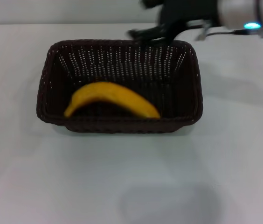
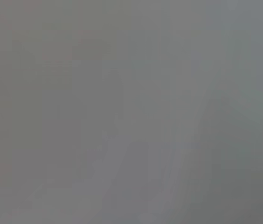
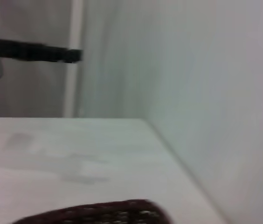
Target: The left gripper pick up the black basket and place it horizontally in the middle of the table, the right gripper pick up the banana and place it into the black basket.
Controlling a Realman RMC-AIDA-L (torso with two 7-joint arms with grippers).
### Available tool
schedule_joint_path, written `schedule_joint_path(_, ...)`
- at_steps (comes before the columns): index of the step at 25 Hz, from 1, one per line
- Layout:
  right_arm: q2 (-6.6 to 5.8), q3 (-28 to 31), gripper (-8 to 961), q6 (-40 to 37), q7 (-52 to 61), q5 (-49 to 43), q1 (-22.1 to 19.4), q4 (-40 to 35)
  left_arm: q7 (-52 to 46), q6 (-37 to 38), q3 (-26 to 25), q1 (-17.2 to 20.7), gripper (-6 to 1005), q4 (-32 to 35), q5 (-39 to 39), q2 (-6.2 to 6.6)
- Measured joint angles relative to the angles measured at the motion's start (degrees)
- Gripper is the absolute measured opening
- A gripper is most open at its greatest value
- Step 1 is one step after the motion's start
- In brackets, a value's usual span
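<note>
The black basket [image 1: 47, 79] stands lengthwise across the middle of the white table [image 1: 131, 177] in the head view. The yellow banana [image 1: 113, 99] lies inside it, along the near wall. My right gripper [image 1: 148, 36], on its silver-white arm with the cyan light, hovers over the basket's far rim, open and empty. A bit of the basket's rim also shows in the right wrist view [image 3: 103, 212]. My left gripper is out of view; the left wrist view shows only plain grey.
White table surface [image 1: 243, 140] lies on all sides of the basket. In the right wrist view a pale wall [image 3: 192, 70] rises beyond the table edge, and a black bar [image 3: 29, 50] juts out high up.
</note>
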Motion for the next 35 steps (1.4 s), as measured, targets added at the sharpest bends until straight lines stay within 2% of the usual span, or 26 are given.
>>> schedule_joint_path(4,-0.06,4.5,750,-5.4,-6.6,4.0,-7.2,1.7,1.2,0.0,0.0,1.1,749,0.0,-1.4,-0.75)
schedule_joint_path(6,-0.08,6.3,823,-8.4,-11.6,8.6,-10.1,0.5,2.6,0.0,0.0,1.8,748,-0.1,-3.1,-1.34)
schedule_joint_path(8,-0.08,7.9,840,-12.1,-19.7,16.1,-13.1,-2.6,4.2,-0.1,0.0,2.2,748,-0.5,-4.3,-1.87)
schedule_joint_path(13,-0.14,11.6,849,-12.8,-41.8,37.9,-14.5,-16.5,8.1,-0.4,-1.7,2.5,748,-4.6,-7.3,-2.16)
schedule_joint_path(16,-0.19,13.7,849,-10.0,-55.6,52.3,-13.5,-27.6,9.3,-0.4,-4.5,2.2,748,-6.7,-7.8,-2.44)
schedule_joint_path(19,-0.19,16.1,849,-5.7,-63.5,63.1,-12.5,-36.5,9.7,-0.4,-5.9,2.1,748,-7.3,-7.8,-3.02)
schedule_joint_path(24,-0.3,19.6,850,-3.8,-64.5,66.8,-13.0,-39.8,9.9,0.4,-5.8,2.6,747,-8.1,-9.0,-4.29)
schedule_joint_path(31,-0.58,21.9,850,-3.5,-65.9,66.4,-14.4,-39.9,10.4,5.7,-6.0,2.7,747,-13.5,-10.6,-4.37)
schedule_joint_path(33,-0.61,21.9,850,-3.3,-65.9,66.4,-14.7,-39.9,8.4,5.8,-5.5,2.7,747,-13.4,-9.2,-3.98)
schedule_joint_path(35,-0.62,22.0,850,-3.1,-65.8,66.6,-15.0,-39.8,4.3,5.2,-5.1,2.5,747,-12.2,-6.4,-2.75)
